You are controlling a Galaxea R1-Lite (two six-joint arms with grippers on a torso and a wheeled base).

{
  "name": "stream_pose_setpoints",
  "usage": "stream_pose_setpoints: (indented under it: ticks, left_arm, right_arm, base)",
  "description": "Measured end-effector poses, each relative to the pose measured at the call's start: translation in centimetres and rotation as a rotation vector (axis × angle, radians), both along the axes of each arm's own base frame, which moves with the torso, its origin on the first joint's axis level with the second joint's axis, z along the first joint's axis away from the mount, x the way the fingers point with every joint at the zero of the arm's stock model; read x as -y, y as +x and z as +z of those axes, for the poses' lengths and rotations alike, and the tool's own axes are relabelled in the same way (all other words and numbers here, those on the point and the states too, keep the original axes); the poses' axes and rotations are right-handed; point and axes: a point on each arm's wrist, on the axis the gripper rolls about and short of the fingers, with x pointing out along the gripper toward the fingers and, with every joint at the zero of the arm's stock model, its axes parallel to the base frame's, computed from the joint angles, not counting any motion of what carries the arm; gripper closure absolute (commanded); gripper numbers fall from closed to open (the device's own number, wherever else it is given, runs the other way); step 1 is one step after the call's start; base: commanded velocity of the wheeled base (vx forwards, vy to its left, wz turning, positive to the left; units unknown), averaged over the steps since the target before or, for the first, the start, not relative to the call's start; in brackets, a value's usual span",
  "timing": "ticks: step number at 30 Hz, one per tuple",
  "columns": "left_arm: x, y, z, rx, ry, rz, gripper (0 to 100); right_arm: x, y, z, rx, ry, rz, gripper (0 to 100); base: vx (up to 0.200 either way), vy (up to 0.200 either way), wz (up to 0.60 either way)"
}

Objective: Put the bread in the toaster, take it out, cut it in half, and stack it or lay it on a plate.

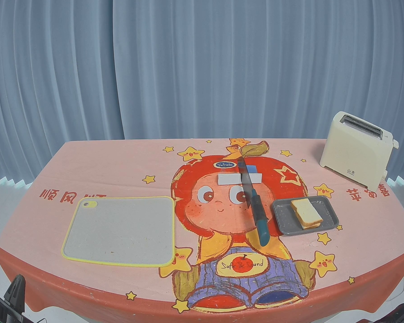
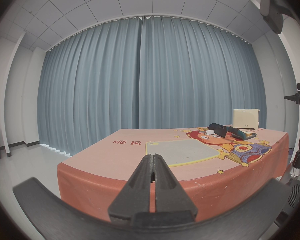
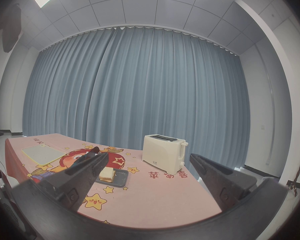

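Two grippers sit off the near edge of the pink cartoon-printed worktop [image 1: 98, 167]; we see the left gripper [image 2: 152, 156] with its fingers pressed together on nothing; the right gripper [image 3: 148, 157] is spread wide and holds nothing. The pale square bread [image 1: 306, 211] lies on the flat grey rectangular tray [image 1: 283, 218], right of centre; the cream plastic toaster [image 1: 357, 149] stands at the far right corner, apart from the tray; the teal-handled knife [image 1: 255, 202] lies just left of the tray; the grey yellow-rimmed cutting board [image 1: 121, 229] lies on the left.

Bread [image 1: 306, 212] — flat on tray [image 1: 283, 219]
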Motion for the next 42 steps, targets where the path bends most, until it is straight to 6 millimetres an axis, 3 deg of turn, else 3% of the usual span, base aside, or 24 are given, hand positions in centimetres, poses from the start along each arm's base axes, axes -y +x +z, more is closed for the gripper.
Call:
stream_pose_setpoints:
  ticks: [33, 42]
  left_arm:
    - [0.0, 0.0, 0.0, 0.000, 0.000, 0.000, 100]
    - [0.0, 0.0, 0.0, 0.000, 0.000, 0.000, 100]
  right_arm:
    - [0.0, -1.5, -4.9, 0.007, -0.006, -0.002, 0]
    - [0.0, -1.6, -5.5, 0.007, -0.006, 0.005, 0]
  base:
    - [0.000, 0.000, 0.00]
    - [0.000, 0.000, 0.00]
